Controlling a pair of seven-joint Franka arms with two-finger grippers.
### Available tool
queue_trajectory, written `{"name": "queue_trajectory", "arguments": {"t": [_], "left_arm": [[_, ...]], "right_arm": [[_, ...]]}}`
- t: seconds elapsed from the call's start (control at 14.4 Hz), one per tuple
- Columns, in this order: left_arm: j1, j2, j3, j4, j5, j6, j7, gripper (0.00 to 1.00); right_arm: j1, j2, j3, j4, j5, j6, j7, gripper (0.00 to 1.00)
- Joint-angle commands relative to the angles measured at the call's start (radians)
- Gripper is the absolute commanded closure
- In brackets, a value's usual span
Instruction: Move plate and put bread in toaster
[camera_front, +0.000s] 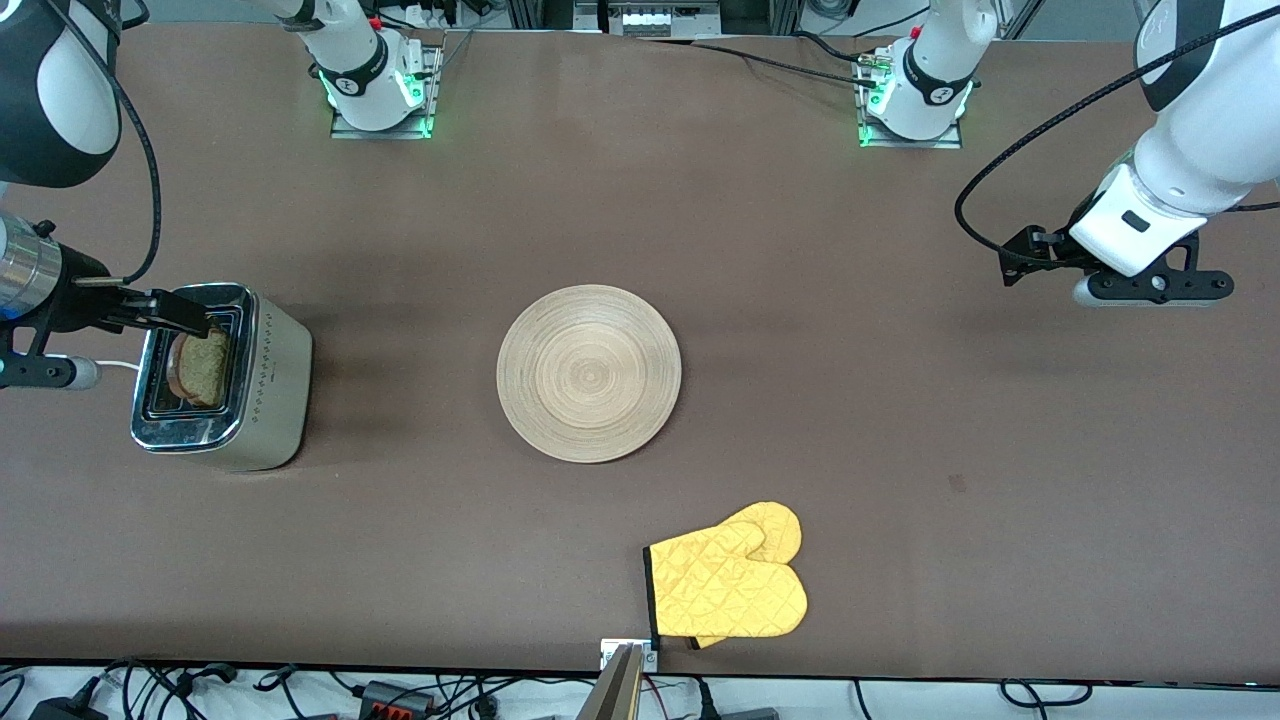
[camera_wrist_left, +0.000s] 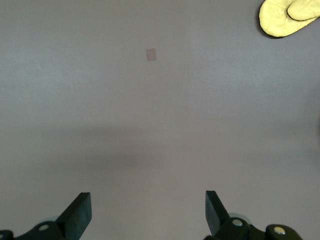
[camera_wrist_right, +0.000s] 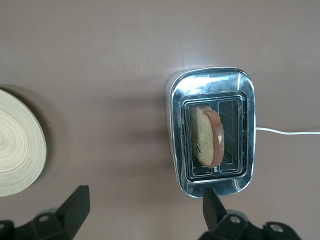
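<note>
The right gripper (camera_front: 185, 315) hangs over the toaster (camera_front: 222, 377) with its fingers spread wide and nothing between them. The bread (camera_wrist_right: 206, 135) stands leaning in one slot of the toaster, at the right arm's end of the table; a white cord (camera_wrist_right: 287, 132) runs out from it. The plate (camera_front: 589, 373) lies flat mid-table. A yellow oven mitt (camera_front: 728, 583) lies nearer the front camera than the plate. The left gripper (camera_wrist_left: 148, 212) waits, fingers wide apart and empty, above bare table at the left arm's end. No writing is legible.
</note>
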Motion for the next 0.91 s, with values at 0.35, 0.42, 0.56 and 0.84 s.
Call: {"name": "queue_trajectory", "arguments": {"t": [0.35, 0.42, 0.56, 0.84], "left_arm": [[0.002, 0.004, -0.003, 0.015, -0.009, -0.016, -0.003, 0.0], [0.002, 0.004, -0.003, 0.015, -0.01, -0.016, -0.003, 0.0], [0.002, 0.004, -0.003, 0.015, -0.009, -0.016, -0.003, 0.0], [0.004, 0.004, -0.003, 0.015, -0.008, -0.016, -0.003, 0.0]], "right_arm": [[-0.377, -0.072, 0.368, 0.023, -0.026, 0.063, -0.004, 0.0], [-0.377, -0.072, 0.368, 0.02, -0.031, 0.06, -0.004, 0.0], [-0.38, -0.085, 0.368, -0.006, -0.044, 0.062, -0.012, 0.0], [-0.379, -0.251, 0.371, -0.274, -0.072, 0.178, -0.013, 0.0]]}}
